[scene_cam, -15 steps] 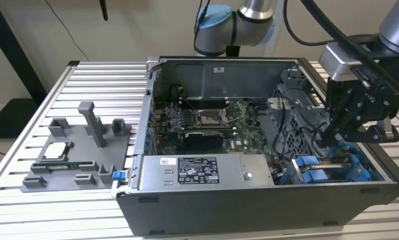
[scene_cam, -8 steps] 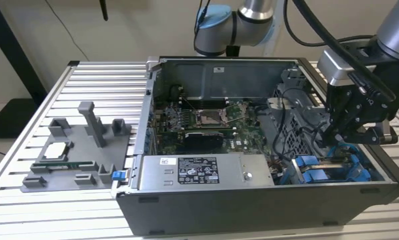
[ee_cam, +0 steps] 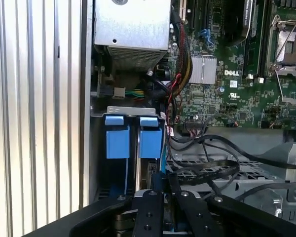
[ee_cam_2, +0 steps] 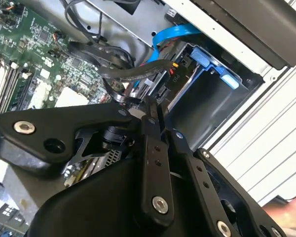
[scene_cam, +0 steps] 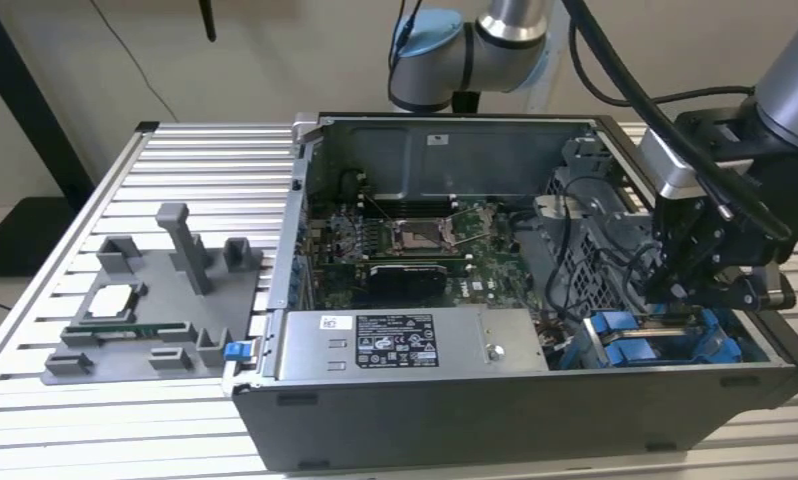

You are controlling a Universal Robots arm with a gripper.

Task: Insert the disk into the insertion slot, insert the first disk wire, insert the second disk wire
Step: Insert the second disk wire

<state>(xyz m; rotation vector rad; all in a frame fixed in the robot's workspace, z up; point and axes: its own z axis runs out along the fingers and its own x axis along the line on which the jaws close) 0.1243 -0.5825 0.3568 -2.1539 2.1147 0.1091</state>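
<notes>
The insertion slot [scene_cam: 666,340] is a grey bay with blue plastic parts in the case corner on the exterior view's right. Its blue tabs [ee_cam: 134,139] stand side by side in the first wrist view, and its grey wall [ee_cam_2: 212,98] shows in the second wrist view. My gripper [scene_cam: 695,298] hangs just above it. The black fingers [ee_cam_2: 152,143] close to a narrow point [ee_cam_2: 150,106]; a thin blue disk wire [ee_cam: 163,163] runs farther off. A black wire [ee_cam_2: 133,74] with a connector lies right beside the tips. The disk is hidden.
A silver power-supply box [scene_cam: 399,345] lies along the case's front wall beside the bay. The green motherboard [scene_cam: 413,240] fills the case middle, and loose black cables [ee_cam: 207,163] cross near my fingers. A grey parts fixture [scene_cam: 159,300] stands on the slatted table [scene_cam: 52,420].
</notes>
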